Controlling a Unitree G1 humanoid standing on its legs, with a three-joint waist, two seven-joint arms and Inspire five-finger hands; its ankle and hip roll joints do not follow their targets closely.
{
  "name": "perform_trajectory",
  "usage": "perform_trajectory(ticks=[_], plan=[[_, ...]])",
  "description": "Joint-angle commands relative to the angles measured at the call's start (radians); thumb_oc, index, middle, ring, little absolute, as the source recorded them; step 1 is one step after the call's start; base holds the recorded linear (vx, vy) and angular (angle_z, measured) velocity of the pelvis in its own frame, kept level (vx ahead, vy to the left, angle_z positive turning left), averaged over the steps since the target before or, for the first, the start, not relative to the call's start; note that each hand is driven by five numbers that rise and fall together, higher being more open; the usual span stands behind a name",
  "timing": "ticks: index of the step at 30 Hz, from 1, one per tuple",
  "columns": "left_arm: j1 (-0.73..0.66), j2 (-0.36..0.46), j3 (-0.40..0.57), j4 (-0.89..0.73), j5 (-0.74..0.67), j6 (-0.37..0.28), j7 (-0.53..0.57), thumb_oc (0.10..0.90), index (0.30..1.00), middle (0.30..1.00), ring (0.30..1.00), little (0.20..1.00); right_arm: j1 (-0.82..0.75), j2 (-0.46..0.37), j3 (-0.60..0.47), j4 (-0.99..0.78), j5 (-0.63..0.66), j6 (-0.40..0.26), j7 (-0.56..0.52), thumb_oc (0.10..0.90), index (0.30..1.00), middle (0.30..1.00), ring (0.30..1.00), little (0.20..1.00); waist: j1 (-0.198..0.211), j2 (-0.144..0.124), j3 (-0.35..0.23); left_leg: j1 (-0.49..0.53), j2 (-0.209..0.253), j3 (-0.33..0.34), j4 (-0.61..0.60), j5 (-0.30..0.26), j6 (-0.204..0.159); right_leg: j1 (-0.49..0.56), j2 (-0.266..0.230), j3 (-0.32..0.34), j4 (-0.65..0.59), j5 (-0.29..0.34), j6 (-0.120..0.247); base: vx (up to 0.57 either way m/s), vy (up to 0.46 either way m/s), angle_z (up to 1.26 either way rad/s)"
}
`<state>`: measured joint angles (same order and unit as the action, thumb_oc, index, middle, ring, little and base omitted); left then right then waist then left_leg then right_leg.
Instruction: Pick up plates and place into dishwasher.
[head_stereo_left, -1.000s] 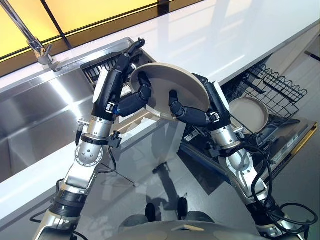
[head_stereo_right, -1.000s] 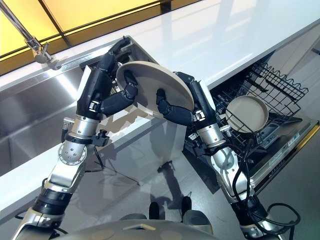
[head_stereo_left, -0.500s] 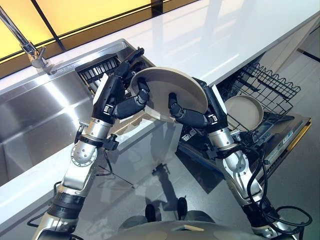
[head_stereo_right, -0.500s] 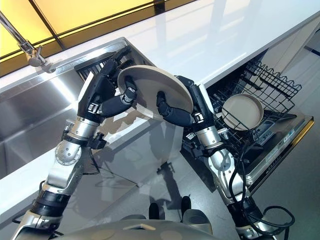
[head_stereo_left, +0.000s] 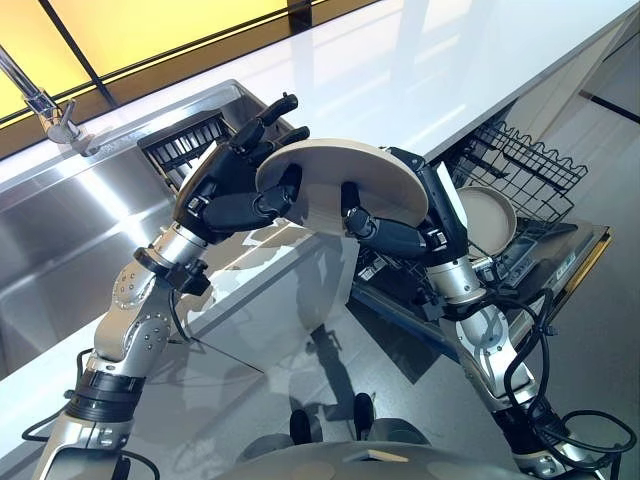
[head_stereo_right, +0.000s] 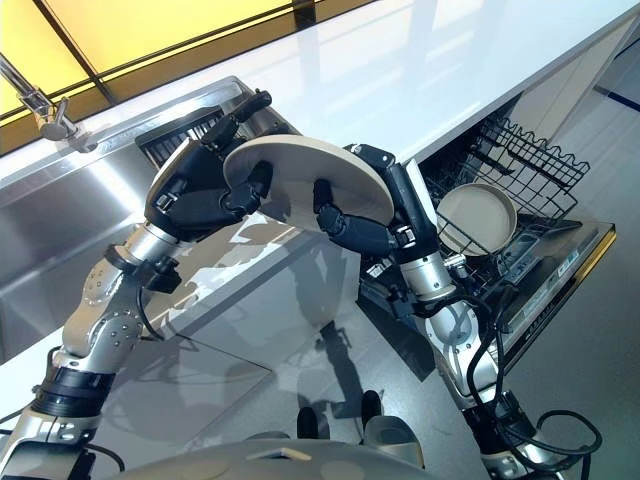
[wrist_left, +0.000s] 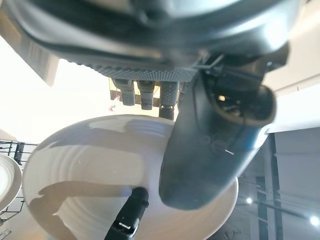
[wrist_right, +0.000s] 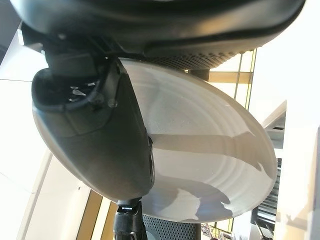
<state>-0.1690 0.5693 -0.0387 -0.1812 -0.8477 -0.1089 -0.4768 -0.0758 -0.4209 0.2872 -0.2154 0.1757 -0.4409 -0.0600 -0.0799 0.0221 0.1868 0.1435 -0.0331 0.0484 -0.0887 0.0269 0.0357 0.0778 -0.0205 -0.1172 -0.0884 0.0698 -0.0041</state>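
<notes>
A beige plate (head_stereo_left: 318, 195) hangs in the air between my two hands, tilted, in front of the counter edge. My left hand (head_stereo_left: 232, 192) grips its left rim, thumb (wrist_left: 215, 145) pressed on the plate's face (wrist_left: 90, 165) and fingers behind the rim. From the other side my right hand (head_stereo_left: 405, 228) pinches the right rim, its thumb (wrist_right: 100, 135) lying across the plate (wrist_right: 200, 145). A second beige plate (head_stereo_left: 487, 218) lies face up in the dishwasher's lower wire rack (head_stereo_left: 540, 165), right of the held plate.
The dishwasher door (head_stereo_left: 570, 270) lies open at lower right. A steel sink (head_stereo_left: 80, 230) with a faucet (head_stereo_left: 40, 100) and a dark rack (head_stereo_left: 180, 150) is behind my left hand. The white counter (head_stereo_left: 400, 70) runs along the back.
The plate has tipped flatter and moved slightly right, still held by both hands. My left forearm has turned. The camera has shifted a little.
</notes>
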Motion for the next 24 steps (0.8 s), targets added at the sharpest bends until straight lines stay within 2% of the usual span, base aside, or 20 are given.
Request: perform_trajectory(ticks=[1,8,13,17,24], plan=[[-0.063,0.053,0.042,-0.078,-0.184,-0.158,-0.126,0.800,0.900,0.900,0.900,0.900,-0.044,-0.027,-0.418,0.210,0.167,0.062,-0.312,0.100,0.300,0.300,0.300,0.200,0.030,0.041,-0.143,0.000,-0.030,0.022,0.036,-0.116,0.011,-0.006,0.019,-0.018,0.164,-0.190,0.076,0.00,0.000,0.00],[-0.047,0.047,0.064,-0.074,-0.171,-0.152,-0.108,0.800,0.900,0.900,0.900,0.900,-0.034,-0.015,-0.410,0.200,0.157,0.063,-0.317,0.100,0.300,0.300,0.300,0.200,0.034,0.042,-0.144,0.005,-0.031,0.021,0.023,-0.108,0.008,0.000,0.019,-0.022,0.148,-0.180,0.077,0.00,0.000,0.00],[-0.035,0.055,0.083,-0.051,-0.123,-0.173,-0.045,0.800,0.900,0.900,0.900,0.900,-0.038,-0.021,-0.410,0.205,0.157,0.062,-0.315,0.100,0.300,0.300,0.300,0.200,0.039,0.042,-0.147,0.004,-0.030,0.019,0.019,-0.105,0.006,0.002,0.018,-0.026,0.144,-0.180,0.078,0.00,0.000,0.00],[-0.015,0.060,0.115,-0.022,-0.068,-0.206,0.058,0.800,0.900,0.900,0.900,0.900,-0.039,-0.026,-0.410,0.197,0.153,0.056,-0.327,0.100,0.300,0.300,0.300,0.200,0.046,0.040,-0.146,0.004,-0.030,0.016,0.019,-0.103,0.006,0.005,0.017,-0.031,0.144,-0.181,0.076,0.00,0.000,0.00],[0.027,0.041,0.194,0.048,0.117,-0.343,0.337,0.800,0.900,0.900,0.900,0.900,-0.040,-0.029,-0.424,0.178,0.148,0.038,-0.358,0.100,0.300,0.300,0.300,0.200,0.061,0.030,-0.144,0.000,-0.030,0.003,0.018,-0.099,0.006,0.009,0.019,-0.041,0.143,-0.188,0.070,-0.01,-0.009,-0.01]])
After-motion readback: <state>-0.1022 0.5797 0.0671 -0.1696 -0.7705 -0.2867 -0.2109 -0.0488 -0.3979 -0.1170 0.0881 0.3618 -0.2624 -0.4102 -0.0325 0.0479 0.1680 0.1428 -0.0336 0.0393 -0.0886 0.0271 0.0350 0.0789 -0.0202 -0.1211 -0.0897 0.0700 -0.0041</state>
